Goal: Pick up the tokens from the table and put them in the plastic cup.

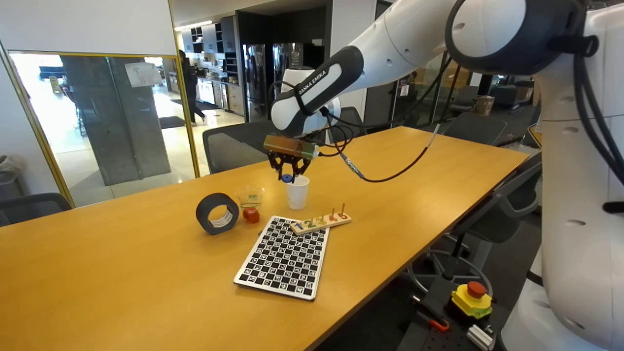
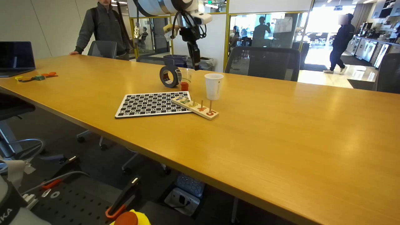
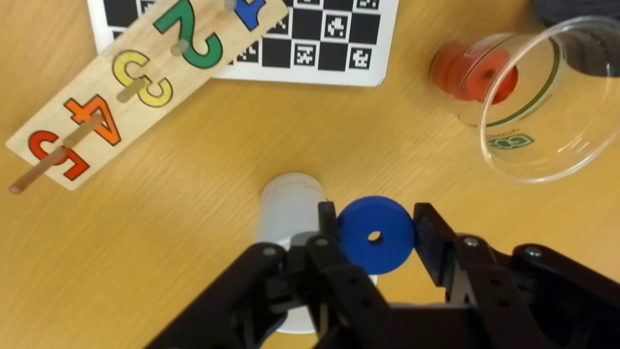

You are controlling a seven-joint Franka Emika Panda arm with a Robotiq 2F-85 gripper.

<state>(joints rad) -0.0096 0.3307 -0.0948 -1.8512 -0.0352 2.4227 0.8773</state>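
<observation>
My tool [image 1: 287, 178] grips a blue token [image 3: 376, 218] near the white cup [image 1: 297, 194], toward the far long edge of the surface [image 1: 370, 243]; I judge the carry in hand, next needing a slight sideways shift over the mouth, then release. Farther off are red tokens [image 1: 251, 215], in or beside a clear cup [image 1: 250, 196], I can't tell which.

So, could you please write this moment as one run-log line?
gripper: closed on blue token, above table; white plastic cup: upright on table; release: pending
</observation>
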